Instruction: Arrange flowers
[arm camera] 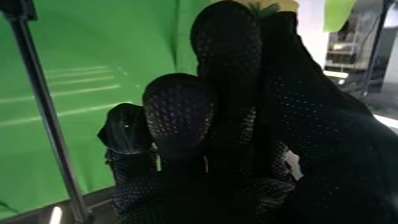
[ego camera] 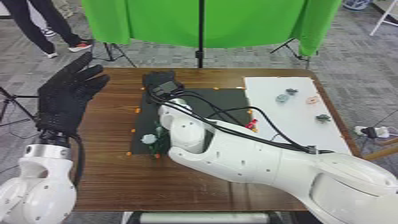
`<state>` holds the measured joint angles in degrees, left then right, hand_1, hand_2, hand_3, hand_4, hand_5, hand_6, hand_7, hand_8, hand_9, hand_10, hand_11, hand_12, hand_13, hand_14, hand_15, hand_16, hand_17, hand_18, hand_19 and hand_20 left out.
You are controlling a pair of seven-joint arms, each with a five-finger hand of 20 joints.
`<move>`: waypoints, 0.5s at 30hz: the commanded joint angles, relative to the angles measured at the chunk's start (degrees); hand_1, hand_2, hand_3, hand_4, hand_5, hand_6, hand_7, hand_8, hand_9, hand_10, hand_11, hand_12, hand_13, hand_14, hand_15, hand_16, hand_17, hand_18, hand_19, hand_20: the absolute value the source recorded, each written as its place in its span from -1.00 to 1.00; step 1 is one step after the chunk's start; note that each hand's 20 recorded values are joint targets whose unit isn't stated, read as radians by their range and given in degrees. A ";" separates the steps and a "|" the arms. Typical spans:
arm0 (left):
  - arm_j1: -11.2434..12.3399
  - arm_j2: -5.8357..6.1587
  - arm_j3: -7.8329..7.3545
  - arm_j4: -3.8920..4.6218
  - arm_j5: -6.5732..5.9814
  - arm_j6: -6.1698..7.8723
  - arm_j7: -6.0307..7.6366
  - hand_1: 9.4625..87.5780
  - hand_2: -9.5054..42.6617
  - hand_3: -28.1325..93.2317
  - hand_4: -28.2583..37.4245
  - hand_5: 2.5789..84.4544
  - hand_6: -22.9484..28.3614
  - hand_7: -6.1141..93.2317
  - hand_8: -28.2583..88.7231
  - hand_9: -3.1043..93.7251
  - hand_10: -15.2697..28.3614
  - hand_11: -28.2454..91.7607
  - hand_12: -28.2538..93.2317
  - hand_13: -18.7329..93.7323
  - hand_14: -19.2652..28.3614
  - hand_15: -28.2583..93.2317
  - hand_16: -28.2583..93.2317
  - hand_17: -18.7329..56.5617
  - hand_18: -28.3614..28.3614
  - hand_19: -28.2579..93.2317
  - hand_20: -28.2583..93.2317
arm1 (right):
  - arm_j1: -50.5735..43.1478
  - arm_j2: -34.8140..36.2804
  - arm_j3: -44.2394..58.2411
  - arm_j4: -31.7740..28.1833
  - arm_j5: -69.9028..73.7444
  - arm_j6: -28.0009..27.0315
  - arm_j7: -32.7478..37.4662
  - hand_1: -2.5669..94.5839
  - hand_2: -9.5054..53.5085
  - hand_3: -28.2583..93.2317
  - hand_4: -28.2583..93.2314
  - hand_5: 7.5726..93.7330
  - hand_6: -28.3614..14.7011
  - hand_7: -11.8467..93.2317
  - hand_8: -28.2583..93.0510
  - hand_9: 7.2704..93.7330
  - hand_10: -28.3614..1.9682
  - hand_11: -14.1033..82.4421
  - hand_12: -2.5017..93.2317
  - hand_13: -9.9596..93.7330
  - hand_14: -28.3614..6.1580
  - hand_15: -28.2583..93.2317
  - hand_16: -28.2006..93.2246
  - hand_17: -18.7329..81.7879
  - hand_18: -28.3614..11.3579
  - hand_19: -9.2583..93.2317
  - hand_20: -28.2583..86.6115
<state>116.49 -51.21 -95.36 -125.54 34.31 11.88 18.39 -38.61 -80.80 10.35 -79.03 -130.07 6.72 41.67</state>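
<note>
Brown wood runs from the near edge of the surface point(ego camera: 142, 190) back to a dark mat point(ego camera: 147, 115). Toward the mat's near side lies a white flower point(ego camera: 149, 138) with greenery beside it. Something red point(ego camera: 251, 123), too small to name, sits next to the right arm point(ego camera: 249, 160). On the white board point(ego camera: 266, 120) to the right are small greenish and pink pieces. The left robot hand point(ego camera: 69, 90) is held out past the left edge, fingers straight and spread, holding nothing. Farther off, over the mat's far end, the right robot hand point(ego camera: 162, 85) pinches a yellow flower point(arm camera: 286, 5) between thumb and fingertip. Behind hangs a green cloth point(ego camera: 204, 22).

Placing that flower well probably calls for a light, steady pinch, the stem turned toward its spot before lowering, and the forearm kept off the white flower; squeezing harder could bruise petals.

The right wrist view gives the pinch and a touch of green by the petals; the head view gives the layout. Where the stem points, I cannot tell.
</note>
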 commanded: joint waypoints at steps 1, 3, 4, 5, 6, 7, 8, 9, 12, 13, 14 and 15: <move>0.26 -0.43 0.93 0.76 0.09 -1.16 -0.27 -0.61 -0.36 0.77 -0.86 -0.06 0.33 -0.64 -0.66 -0.20 0.64 -0.08 -0.34 -0.21 0.96 0.35 -0.67 -0.73 0.91 0.37 -0.24 | -1.93 0.08 2.33 0.79 -2.85 -5.88 -1.81 0.18 -1.00 0.48 -1.00 0.80 0.53 -0.50 -0.54 0.91 0.39 -0.01 -0.40 0.58 0.22 0.74 -0.23 -0.02 -0.67 1.00 0.58; 0.16 -0.34 1.16 0.86 0.05 -1.21 0.16 -0.61 -0.37 0.78 -0.86 -0.06 0.33 -0.64 -0.66 -0.20 0.64 -0.08 -0.34 -0.21 0.96 0.35 -0.67 -0.73 0.91 0.37 -0.24 | -2.51 -0.16 3.07 0.52 -3.02 -7.62 -2.13 0.18 -1.00 0.44 -1.00 0.76 0.54 -0.51 -0.55 0.88 0.36 0.02 -0.41 0.57 0.22 0.75 -0.23 -0.04 -0.66 1.00 0.58; 0.28 -0.18 1.23 0.83 -0.14 -1.23 0.38 -0.61 -0.37 0.78 -0.86 -0.06 0.33 -0.64 -0.66 -0.20 0.64 -0.08 -0.34 -0.21 0.96 0.35 -0.67 -0.73 0.91 0.37 -0.24 | -2.31 -0.12 2.42 0.61 -3.04 -7.16 -1.97 0.20 -1.00 0.39 -1.00 0.72 0.54 -0.52 -0.56 0.85 0.35 0.01 -0.42 0.54 0.21 0.75 -0.23 -0.05 -0.67 1.00 0.58; 0.18 -0.06 1.35 0.88 -0.16 -1.22 0.54 -0.61 -0.37 0.78 -0.85 -0.07 0.33 -0.64 -0.66 -0.20 0.64 -0.08 -0.34 -0.21 0.95 0.35 -0.67 -0.73 0.91 0.37 -0.24 | -1.92 -0.09 1.91 0.65 -2.64 -7.02 -1.88 0.20 -1.00 0.36 -1.00 0.70 0.55 -0.52 -0.57 0.82 0.35 0.01 -0.42 0.54 0.21 0.76 -0.23 -0.06 -0.66 1.00 0.58; -0.06 -0.25 1.36 0.93 -0.02 -1.20 0.16 -0.61 -0.37 0.78 -0.86 -0.07 0.33 -0.64 -0.66 -0.20 0.64 -0.08 -0.34 -0.21 0.95 0.35 -0.67 -0.73 0.91 0.37 -0.24 | -3.05 -0.36 3.44 0.63 -3.76 -8.45 -2.71 0.21 -1.00 0.34 -1.00 0.69 0.55 -0.52 -0.57 0.81 0.34 0.02 -0.43 0.53 0.20 0.76 -0.24 -0.06 -0.66 1.00 0.58; -0.42 -0.49 1.45 1.08 0.07 -1.32 -0.18 -0.61 -0.36 0.78 -0.85 -0.06 0.33 -0.64 -0.66 -0.20 0.65 -0.08 -0.34 -0.21 0.95 0.35 -0.67 -0.73 0.91 0.37 -0.24 | -4.11 -0.66 4.92 0.82 -5.16 -9.28 -3.62 0.22 -1.00 0.31 -1.00 0.68 0.54 -0.52 -0.58 0.80 0.33 0.03 -0.44 0.52 0.20 0.76 -0.24 -0.07 -0.66 1.00 0.58; -0.62 -0.46 1.58 1.20 -0.03 -1.25 -0.10 -0.61 -0.36 0.77 -0.86 -0.06 0.33 -0.64 -0.66 -0.20 0.64 -0.08 -0.34 -0.21 0.95 0.35 -0.67 -0.73 0.91 0.37 -0.24 | -4.03 -0.70 4.80 1.04 -5.17 -9.23 -3.76 0.23 -1.00 0.29 -1.00 0.68 0.54 -0.52 -0.58 0.79 0.33 0.04 -0.45 0.52 0.19 0.76 -0.24 -0.07 -0.65 1.00 0.58; -0.81 -0.51 1.65 1.24 0.02 -1.10 -0.21 -0.61 -0.36 0.77 -0.86 -0.06 0.33 -0.64 -0.66 -0.20 0.64 -0.08 -0.34 -0.21 0.95 0.35 -0.67 -0.73 0.91 0.37 -0.24 | -4.88 -1.04 6.01 1.16 -6.48 -10.37 -4.58 0.23 -1.00 0.28 -1.00 0.67 0.54 -0.52 -0.58 0.79 0.33 0.04 -0.45 0.52 0.20 0.76 -0.24 -0.07 -0.65 1.00 0.58; -0.34 -0.45 1.51 1.16 -0.10 -1.16 -0.06 -0.61 -0.36 0.77 -0.86 -0.06 0.33 -0.64 -0.66 -0.20 0.64 -0.08 -0.34 -0.21 0.95 0.35 -0.67 -0.73 0.91 0.37 -0.24 | -5.29 -1.00 6.28 0.70 -6.19 -11.53 -4.56 0.25 -1.00 0.24 -1.00 0.66 0.54 -0.53 -0.58 0.77 0.30 0.09 -0.49 0.51 0.20 0.77 -0.25 -0.07 -0.65 1.00 0.58; -0.10 -0.42 1.44 1.06 -0.14 -0.92 0.11 -0.61 -0.36 0.78 -0.85 -0.06 0.33 -0.64 -0.66 -0.20 0.64 -0.08 -0.34 -0.21 0.96 0.35 -0.67 -0.73 0.91 0.37 -0.24 | -5.16 -0.98 6.06 0.70 -6.03 -11.36 -4.56 0.23 -1.00 0.24 -1.00 0.64 0.55 -0.52 -0.59 0.75 0.30 0.10 -0.51 0.51 0.19 0.77 -0.25 -0.08 -0.65 1.00 0.58; -0.04 -0.40 1.47 1.10 -0.20 -0.94 0.13 -0.61 -0.36 0.78 -0.85 -0.06 0.33 -0.64 -0.66 -0.20 0.64 -0.08 -0.34 -0.21 0.96 0.35 -0.67 -0.73 0.91 0.37 -0.24 | -4.97 -0.88 5.66 0.70 -5.97 -10.97 -4.28 0.22 -1.00 0.25 -1.00 0.61 0.55 -0.52 -0.59 0.74 0.29 0.12 -0.53 0.50 0.18 0.78 -0.25 -0.08 -0.65 1.00 0.58; -0.11 -0.47 1.49 1.13 -0.15 -0.97 0.01 -0.61 -0.36 0.78 -0.85 -0.06 0.33 -0.64 -0.66 -0.20 0.64 -0.08 -0.34 -0.21 0.96 0.35 -0.67 -0.73 0.91 0.37 -0.24 | -5.04 -0.90 5.79 0.69 -5.84 -11.36 -4.29 0.21 -1.00 0.24 -1.00 0.60 0.55 -0.51 -0.60 0.73 0.28 0.12 -0.54 0.49 0.17 0.78 -0.25 -0.08 -0.65 1.00 0.58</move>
<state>115.87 -51.24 -93.94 -124.74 34.26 11.24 18.59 -43.37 -81.27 16.33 -78.15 -135.35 -3.37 37.46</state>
